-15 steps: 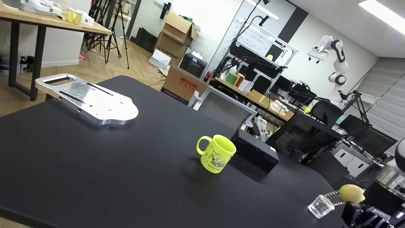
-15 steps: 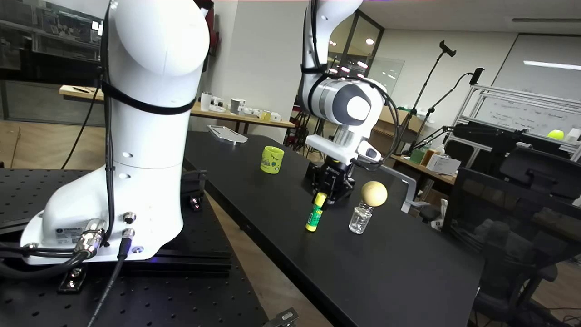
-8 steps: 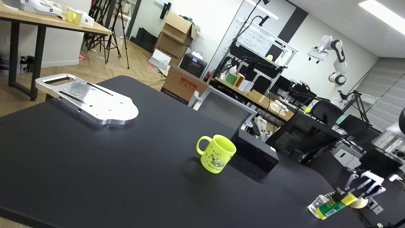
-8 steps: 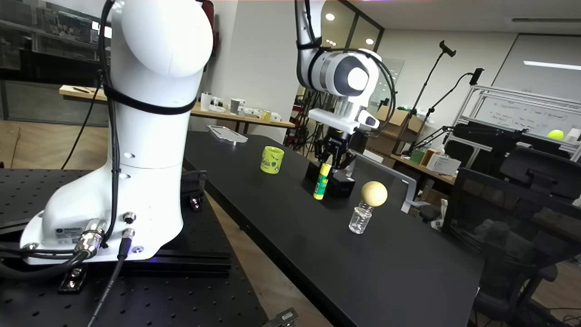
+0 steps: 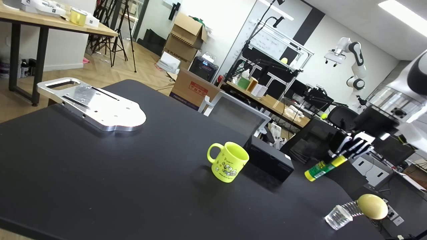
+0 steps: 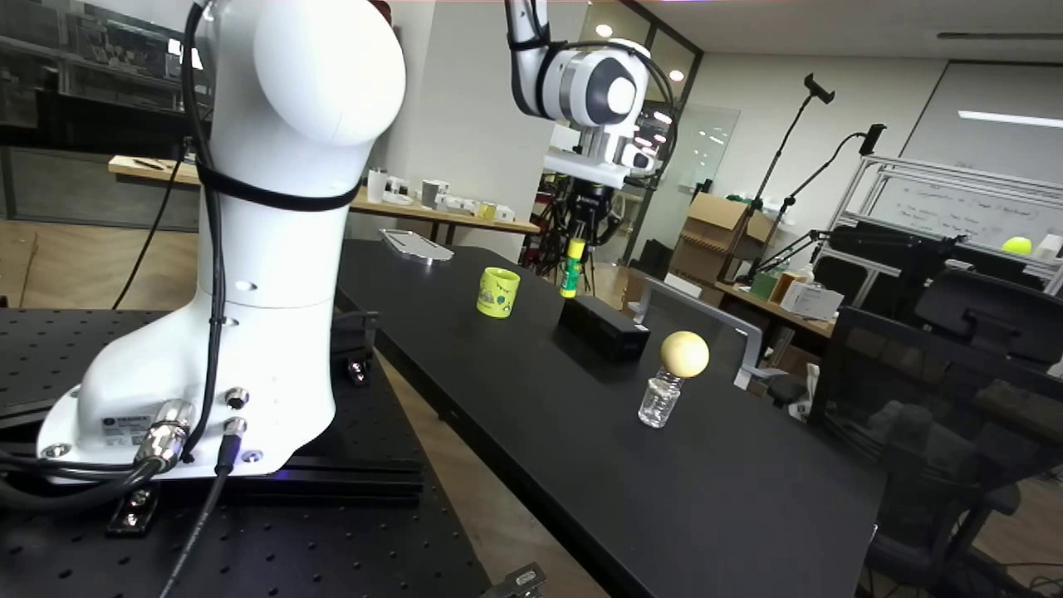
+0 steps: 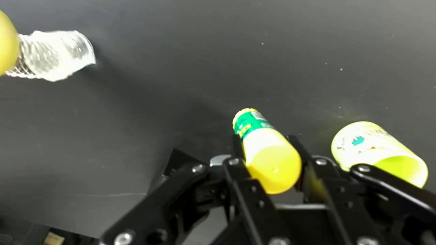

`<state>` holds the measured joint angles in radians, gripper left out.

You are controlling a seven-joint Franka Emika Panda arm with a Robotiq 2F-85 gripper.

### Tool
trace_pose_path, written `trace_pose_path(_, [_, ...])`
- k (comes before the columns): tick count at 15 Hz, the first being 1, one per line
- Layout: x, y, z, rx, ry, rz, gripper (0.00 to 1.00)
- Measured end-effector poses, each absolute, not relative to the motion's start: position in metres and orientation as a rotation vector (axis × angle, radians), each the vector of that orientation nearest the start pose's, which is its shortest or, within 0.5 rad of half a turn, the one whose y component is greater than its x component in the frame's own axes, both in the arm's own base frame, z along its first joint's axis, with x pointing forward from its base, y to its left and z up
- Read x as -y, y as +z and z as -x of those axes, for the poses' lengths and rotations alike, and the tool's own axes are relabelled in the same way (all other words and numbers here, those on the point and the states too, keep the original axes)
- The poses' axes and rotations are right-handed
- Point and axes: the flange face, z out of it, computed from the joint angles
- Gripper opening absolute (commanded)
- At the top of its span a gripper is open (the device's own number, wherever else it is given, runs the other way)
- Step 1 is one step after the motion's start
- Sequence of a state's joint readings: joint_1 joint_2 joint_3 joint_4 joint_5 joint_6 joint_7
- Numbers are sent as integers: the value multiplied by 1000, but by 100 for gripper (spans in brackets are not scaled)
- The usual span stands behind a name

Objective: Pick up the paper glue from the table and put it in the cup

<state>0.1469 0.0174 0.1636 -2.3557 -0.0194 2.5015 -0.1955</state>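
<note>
Jaws pinched around the slim bright-green glue stick with yellow ends (image 7: 263, 148), I hold it clear of the matte-black flat bench (image 5: 160, 186), its labelled end hanging below them. To their right in the wrist view stands the bright yellow-green printed mug with a side handle (image 5: 230, 162), apart from the stick. To their left are a black rectangular box (image 6: 604, 329) and, farther off, a clear ridged vessel (image 6: 658, 402) bearing a rounded pale-yellow lump (image 6: 685, 355).
</note>
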Motion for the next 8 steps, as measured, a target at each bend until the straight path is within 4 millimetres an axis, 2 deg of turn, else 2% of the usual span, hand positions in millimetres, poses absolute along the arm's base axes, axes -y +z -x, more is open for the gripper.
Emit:
trace_pose_path(4, [-230,355,-482,1037,-285,2956,9])
trace_pose_path(8, [-279,358,-482,1189,-322,2902,9])
